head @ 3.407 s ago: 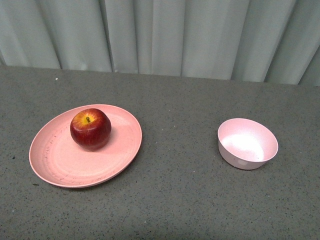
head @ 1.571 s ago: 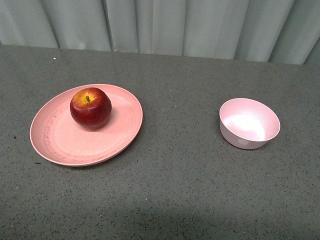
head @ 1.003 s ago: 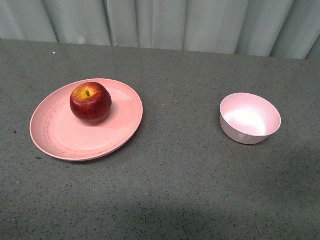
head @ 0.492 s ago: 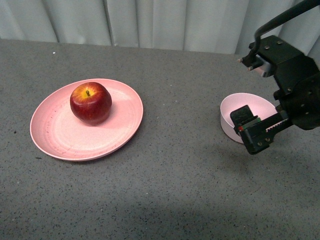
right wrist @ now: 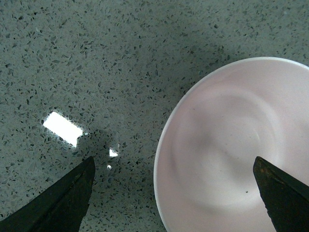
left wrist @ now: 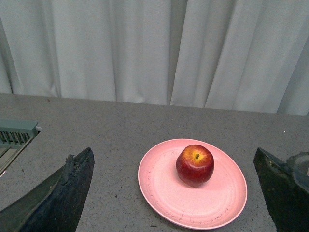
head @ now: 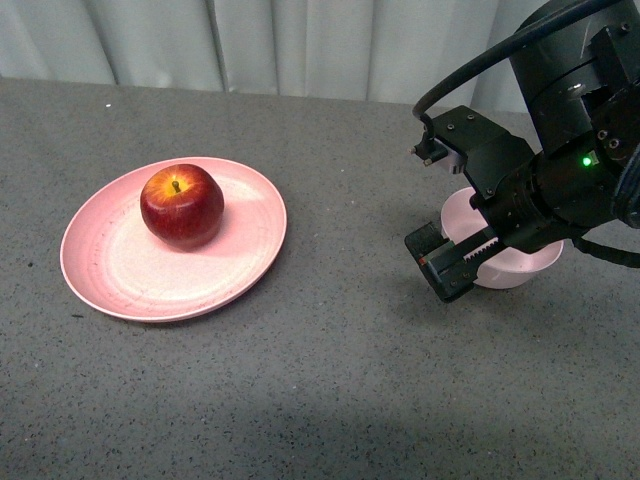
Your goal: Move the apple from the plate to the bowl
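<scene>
The dark-red apple [head: 181, 205] sits on the far part of the salmon-pink plate [head: 110, 290] at the left of the table. The small pale pink bowl [head: 525, 268] stands at the right, empty and partly hidden by my right arm. My right gripper [head: 432, 207] is open, hovering above the bowl's left rim. In the right wrist view the bowl [right wrist: 203, 145] lies under the open right gripper [right wrist: 174, 162]. In the left wrist view my open left gripper [left wrist: 173, 154] faces the apple [left wrist: 194, 165] on the plate [left wrist: 164, 193] from a distance. The left gripper does not show in the front view.
The table [head: 330, 380] is grey speckled stone, with a pale curtain [head: 300, 45] behind its far edge. A grey-green grille [left wrist: 14, 133] shows at the table's edge in the left wrist view. A bright light reflection [right wrist: 63, 128] lies on the table beside the bowl.
My right arm has come into view from the right and moved left, now over the bowl's left rim. The apple, plate and bowl have not moved.
</scene>
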`<state>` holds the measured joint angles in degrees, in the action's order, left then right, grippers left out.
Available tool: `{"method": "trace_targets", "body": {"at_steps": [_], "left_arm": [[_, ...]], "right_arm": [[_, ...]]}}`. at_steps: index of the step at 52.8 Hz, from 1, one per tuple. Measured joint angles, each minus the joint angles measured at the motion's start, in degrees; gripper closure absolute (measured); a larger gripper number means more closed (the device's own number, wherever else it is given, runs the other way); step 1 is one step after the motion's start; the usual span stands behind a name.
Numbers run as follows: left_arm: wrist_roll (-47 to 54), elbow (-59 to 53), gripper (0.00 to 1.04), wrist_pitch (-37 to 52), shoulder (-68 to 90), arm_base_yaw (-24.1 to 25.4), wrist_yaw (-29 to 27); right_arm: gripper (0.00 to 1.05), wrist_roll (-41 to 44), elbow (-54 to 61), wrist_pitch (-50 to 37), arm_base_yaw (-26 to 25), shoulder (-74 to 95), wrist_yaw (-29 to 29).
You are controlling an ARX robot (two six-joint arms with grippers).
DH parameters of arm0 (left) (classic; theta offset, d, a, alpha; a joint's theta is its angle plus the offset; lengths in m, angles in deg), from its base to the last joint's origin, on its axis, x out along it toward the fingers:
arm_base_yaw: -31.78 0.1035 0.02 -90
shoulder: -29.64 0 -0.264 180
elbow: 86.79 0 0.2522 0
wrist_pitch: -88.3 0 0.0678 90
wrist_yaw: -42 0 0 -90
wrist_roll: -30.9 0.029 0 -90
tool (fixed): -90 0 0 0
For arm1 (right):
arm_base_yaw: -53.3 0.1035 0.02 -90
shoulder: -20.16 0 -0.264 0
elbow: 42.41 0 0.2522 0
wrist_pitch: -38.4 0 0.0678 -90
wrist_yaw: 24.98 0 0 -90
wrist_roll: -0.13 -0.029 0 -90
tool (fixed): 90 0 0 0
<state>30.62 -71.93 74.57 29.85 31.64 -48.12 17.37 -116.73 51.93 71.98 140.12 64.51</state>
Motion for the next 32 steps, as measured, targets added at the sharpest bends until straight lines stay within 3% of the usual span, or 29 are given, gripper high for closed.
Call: {"method": "trace_targets", "body": {"at_steps": [3,10,32], "left_arm": [[0.0,0.0,0.07,0.0,0.0,0.0,0.0],[0.0,0.0,0.07,0.0,0.0,0.0,0.0],[0.0,0.0,0.07,0.0,0.0,0.0,0.0]], "right_arm": [[0.10,0.2,-0.5,0.2,0.2,0.8,0.3],[0.29,0.6,-0.8,0.5,0.4,1.7,0.7],[1.04,1.1,-1.0,1.2,0.5,2.4,2.0]]}}
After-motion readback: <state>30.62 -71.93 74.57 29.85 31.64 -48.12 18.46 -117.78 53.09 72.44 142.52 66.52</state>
